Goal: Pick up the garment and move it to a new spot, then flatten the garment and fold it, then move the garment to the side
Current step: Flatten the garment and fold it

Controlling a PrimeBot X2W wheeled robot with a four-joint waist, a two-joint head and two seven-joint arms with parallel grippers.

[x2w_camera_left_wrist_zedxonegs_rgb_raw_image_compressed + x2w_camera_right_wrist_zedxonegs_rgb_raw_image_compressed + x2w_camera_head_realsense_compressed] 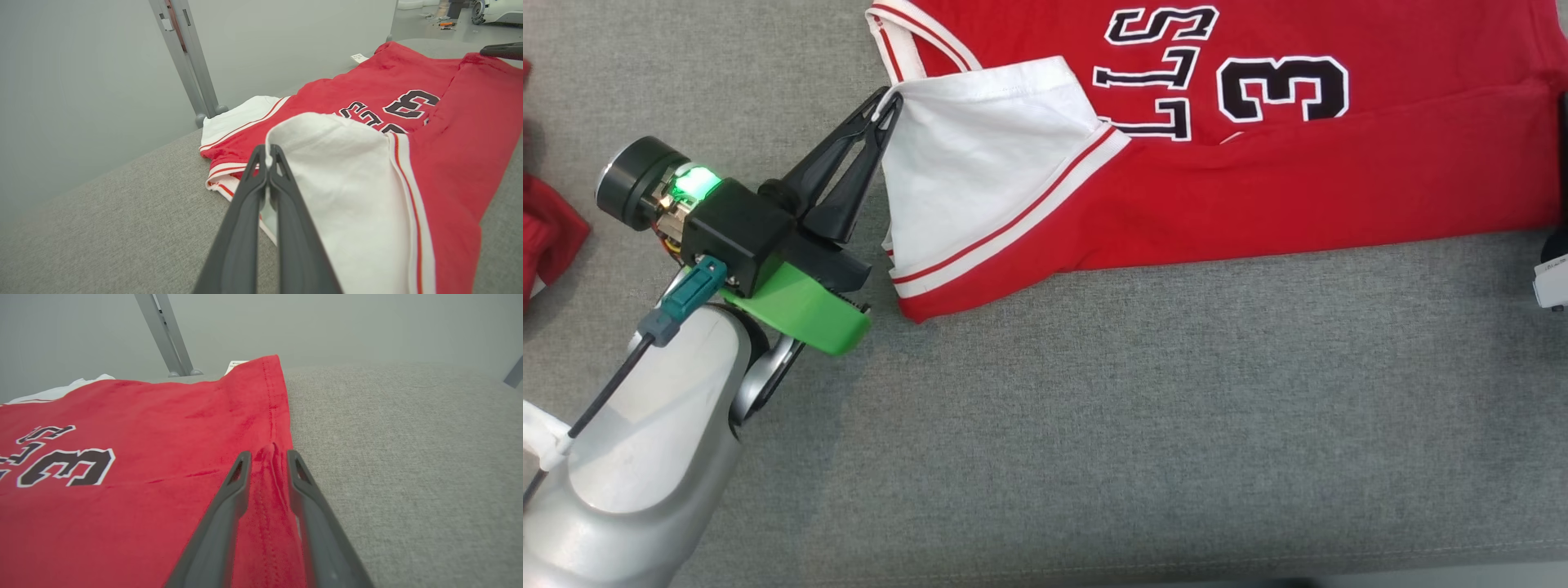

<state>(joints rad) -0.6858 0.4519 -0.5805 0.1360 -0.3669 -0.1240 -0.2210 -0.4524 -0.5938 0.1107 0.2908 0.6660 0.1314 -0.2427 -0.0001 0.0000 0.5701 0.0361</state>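
Folding seems to be going on: across the far side of the grey woven surface (1094, 425) the red jersey tee with black lettering (1298, 188) is lying lengthwise left to right — neck left, hem right. The left gripper (888, 104) is clamping its white sleeve (972, 171), which wants laying flat before release. The right gripper (267, 457) is standing apart, straddling a hem ridge — best lifting straight off.
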